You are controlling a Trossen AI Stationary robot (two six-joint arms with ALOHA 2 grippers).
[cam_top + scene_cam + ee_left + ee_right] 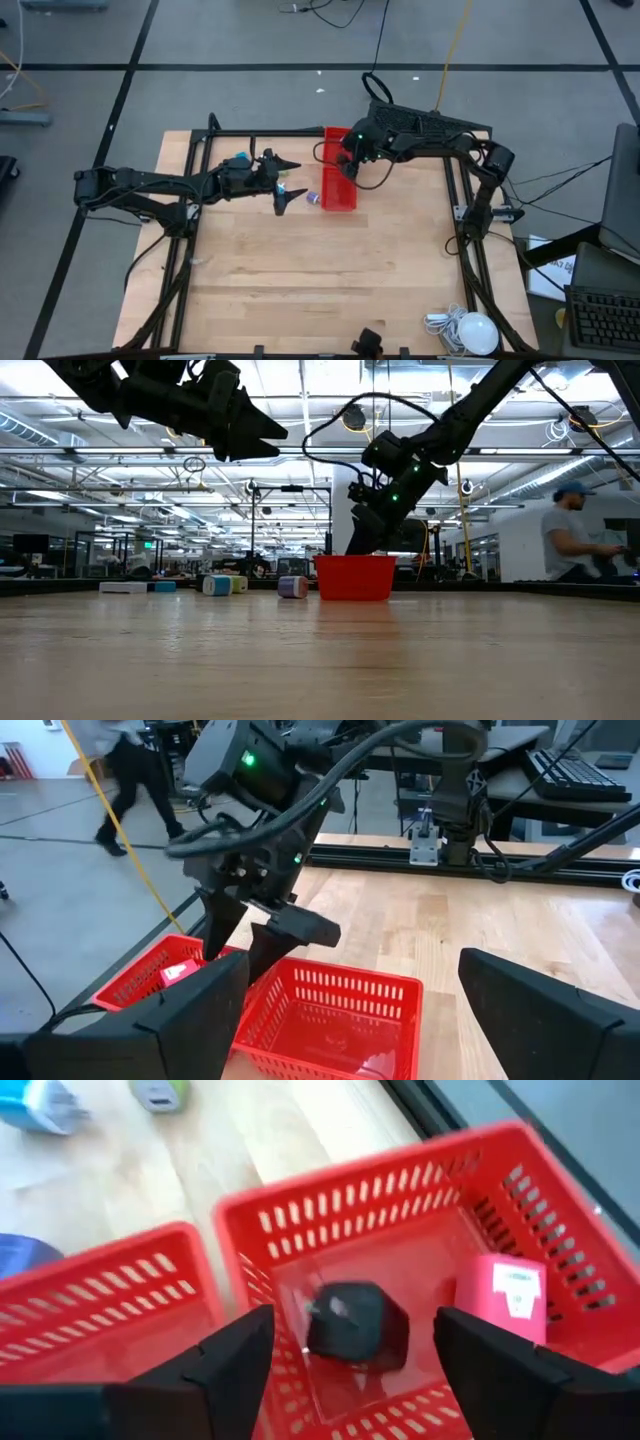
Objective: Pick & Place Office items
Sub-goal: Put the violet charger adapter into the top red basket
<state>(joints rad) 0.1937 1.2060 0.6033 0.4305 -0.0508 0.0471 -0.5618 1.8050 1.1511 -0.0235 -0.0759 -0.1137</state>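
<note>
Pieces left of centre in the high view, a light-blue one (pixel 238 160) and a purple one (pixel 312 198) on the counter (pixel 330 280), look small, stiff and light, best pinched across their short sides, and the left gripper (pixel 284 184) hangs above them with jaws wide and empty. Further right, the right gripper (pixel 349 163) sits over the red tray (pixel 338 205), jaws parted and holding nothing, a black piece (pixel 356 1326) and a red one (pixel 500 1298) lying in the compartment below. Tray walls crowd that arm; the lower counter offers open room.

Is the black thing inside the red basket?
Yes, the black piece lies inside one compartment of the red basket, beside a red piece.
</note>
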